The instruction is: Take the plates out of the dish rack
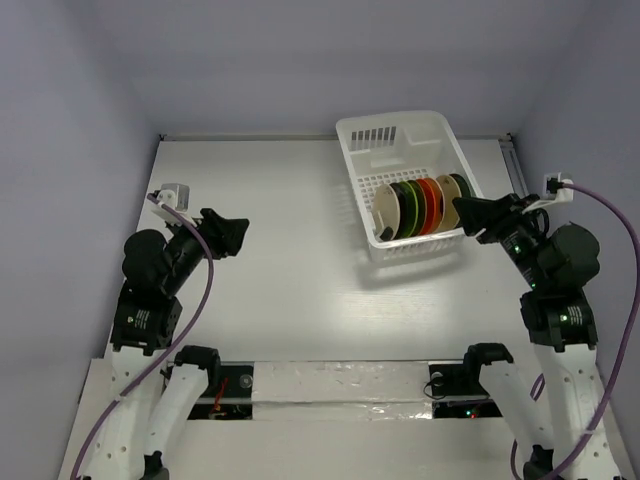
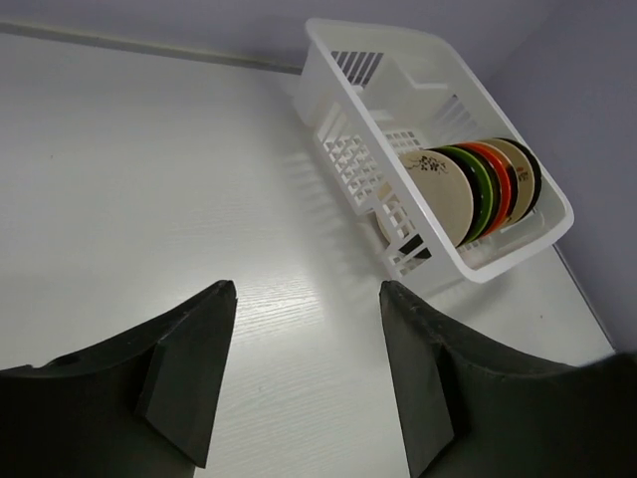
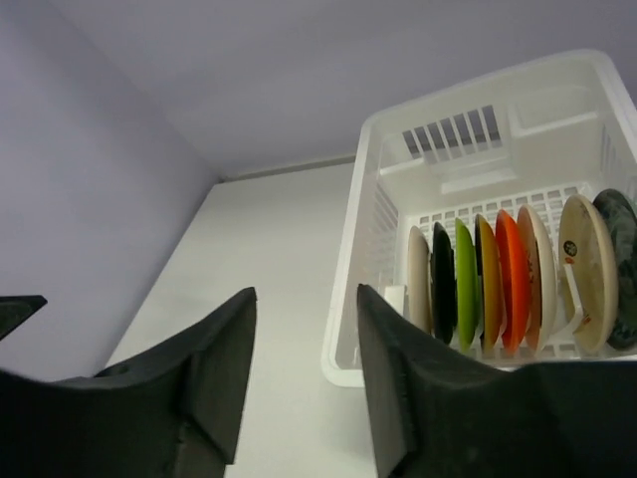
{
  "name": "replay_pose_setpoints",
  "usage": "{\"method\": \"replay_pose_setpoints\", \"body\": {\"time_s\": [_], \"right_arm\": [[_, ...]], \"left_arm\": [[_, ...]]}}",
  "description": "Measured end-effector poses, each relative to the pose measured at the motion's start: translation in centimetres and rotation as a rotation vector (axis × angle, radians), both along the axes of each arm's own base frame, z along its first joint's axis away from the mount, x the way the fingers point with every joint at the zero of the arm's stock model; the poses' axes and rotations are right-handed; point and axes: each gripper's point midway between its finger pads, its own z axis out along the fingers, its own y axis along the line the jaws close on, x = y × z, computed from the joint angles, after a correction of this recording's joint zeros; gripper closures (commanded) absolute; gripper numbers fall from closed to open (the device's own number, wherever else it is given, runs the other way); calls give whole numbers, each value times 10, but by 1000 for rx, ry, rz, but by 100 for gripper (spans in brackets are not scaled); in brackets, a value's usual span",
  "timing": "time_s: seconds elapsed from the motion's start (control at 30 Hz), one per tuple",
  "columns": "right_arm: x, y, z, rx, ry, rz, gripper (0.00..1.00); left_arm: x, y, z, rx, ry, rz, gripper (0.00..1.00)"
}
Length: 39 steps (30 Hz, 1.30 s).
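Observation:
The white dish rack (image 1: 436,127) stands at the back right of the table. Several small plates (image 1: 421,206) stand on edge in a row in its near half: cream, black, lime green, red-orange, beige, dark green. The rack (image 2: 328,60) and plates (image 2: 468,189) also show in the left wrist view. In the right wrist view the row (image 3: 498,284) sits inside the rack (image 3: 468,90). My right gripper (image 1: 463,213) is open and empty, level with the plates, just outside the rack's right wall; it also shows in the right wrist view (image 3: 307,294). My left gripper (image 1: 238,232) is open and empty over bare table, far left of the rack (image 2: 307,289).
The white table (image 1: 280,270) is walled by grey panels at the back and both sides. A purple cable (image 1: 620,230) runs from the right wrist. The rack's far half holds no plates. A metal rail (image 1: 515,165) runs along the table's right edge.

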Motion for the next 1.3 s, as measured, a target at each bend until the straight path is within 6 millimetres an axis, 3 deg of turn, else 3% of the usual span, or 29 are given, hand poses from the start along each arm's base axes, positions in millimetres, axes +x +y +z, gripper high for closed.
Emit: {"method": "replay_pose_setpoints", "body": {"time_s": [0.07,0.13,0.17,0.27,0.33,0.43,0.5,0.57,0.63,0.77,0.87,0.93,1.13,1.3], "right_arm": [[4,0,3,-8,5,1,51],[8,3,5,-19,7,13,68],[10,6,4,-21,16,23,82],[22,20,-5,-37,59,66,100],[31,37,-15,-63,114,91,100],[46,85,-28,-136,189,157,100],[57,109,-40,-190,237,170,100],[72,118,-59,-254,298,130,100],[88,117,-77,-314,353,69,100],[111,109,-105,-424,443,-37,70],[124,102,-122,-498,492,-114,57],[129,96,-133,-545,522,-153,57],[139,84,-174,-667,611,-229,60],[145,76,-199,-742,658,-285,62]], "left_arm": [[2,0,-3,3,13,1,40],[3,1,-10,8,33,9,45],[4,2,-13,10,42,14,48],[2,3,-24,8,70,21,64],[0,2,-29,8,89,17,80],[-5,2,-28,3,89,12,98],[-7,3,-28,-1,90,16,100],[-9,4,-29,-1,93,22,100],[-9,6,-30,-4,100,36,100],[-7,12,-30,0,100,79,95],[-4,18,-27,-1,79,115,86],[-3,22,-26,-9,56,138,80],[-2,27,-36,-12,48,173,77],[-1,28,-32,-16,30,175,76]]}}
